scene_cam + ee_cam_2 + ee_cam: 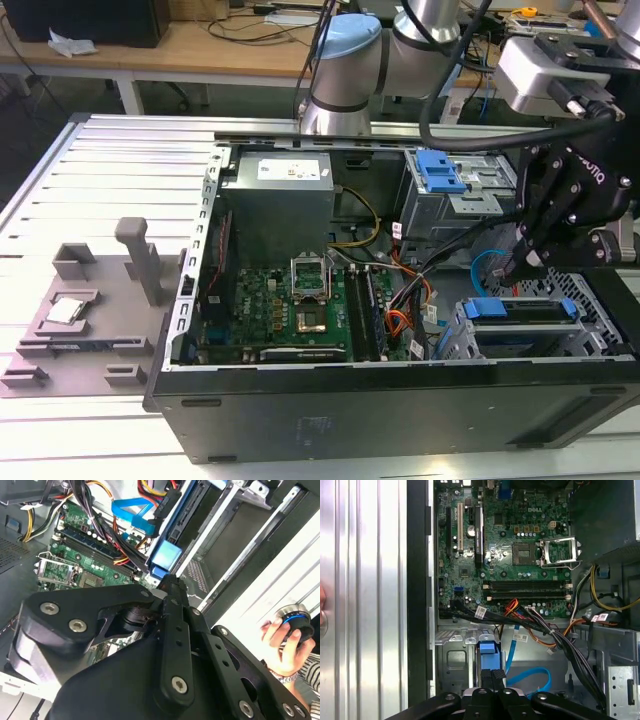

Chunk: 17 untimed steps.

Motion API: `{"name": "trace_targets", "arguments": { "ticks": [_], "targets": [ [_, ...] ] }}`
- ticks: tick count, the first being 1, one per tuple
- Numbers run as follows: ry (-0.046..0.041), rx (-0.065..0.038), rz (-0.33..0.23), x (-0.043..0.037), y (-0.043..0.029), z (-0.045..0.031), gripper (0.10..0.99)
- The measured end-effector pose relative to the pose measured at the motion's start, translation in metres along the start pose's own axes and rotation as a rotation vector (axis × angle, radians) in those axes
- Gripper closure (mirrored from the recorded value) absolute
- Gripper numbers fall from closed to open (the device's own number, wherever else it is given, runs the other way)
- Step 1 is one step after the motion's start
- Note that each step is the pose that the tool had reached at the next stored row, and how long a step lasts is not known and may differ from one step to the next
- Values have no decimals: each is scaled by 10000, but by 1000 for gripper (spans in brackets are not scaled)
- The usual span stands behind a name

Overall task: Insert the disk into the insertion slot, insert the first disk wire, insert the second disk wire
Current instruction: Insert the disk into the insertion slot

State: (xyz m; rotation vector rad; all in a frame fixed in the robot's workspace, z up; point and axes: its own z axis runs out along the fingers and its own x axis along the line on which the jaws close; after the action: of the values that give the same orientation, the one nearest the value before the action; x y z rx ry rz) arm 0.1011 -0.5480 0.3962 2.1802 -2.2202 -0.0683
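The disk (pixel 520 312), silver in a bright blue carrier, lies inside the insertion slot (pixel 462 338), the perforated metal cage at the case's corner on the exterior view's right. Its blue handle (pixel 487 647) faces the motherboard. My gripper (pixel 522 262) hangs just above the disk's handle end. In both wrist views the black fingers (pixel 485 679) sit pressed together, with their tips (pixel 170 580) right at the blue handle (pixel 165 555) and nothing visible between them. A flat blue disk wire (pixel 530 676) loops loose beside the cage, its black plug (pixel 167 502) lying near the disk's edge.
The open case holds the motherboard (pixel 300 300), the power supply (pixel 275 195) and a taller bay with a blue latch (pixel 440 172). Bundled black and orange cables (pixel 540 625) cross near the cage. A grey fixture (pixel 90 300) lies on the exterior view's left. A person's hand (pixel 280 645) grips a round knob.
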Motion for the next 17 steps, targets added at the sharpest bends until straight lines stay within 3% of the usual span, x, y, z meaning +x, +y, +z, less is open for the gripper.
{"name": "trace_targets", "arguments": {
  "ticks": [11,17],
  "targets": [
    [-1,-2,0,-20,-278,-8,980],
    [4,-8,0,-42,-384,16,980]
  ]
}}
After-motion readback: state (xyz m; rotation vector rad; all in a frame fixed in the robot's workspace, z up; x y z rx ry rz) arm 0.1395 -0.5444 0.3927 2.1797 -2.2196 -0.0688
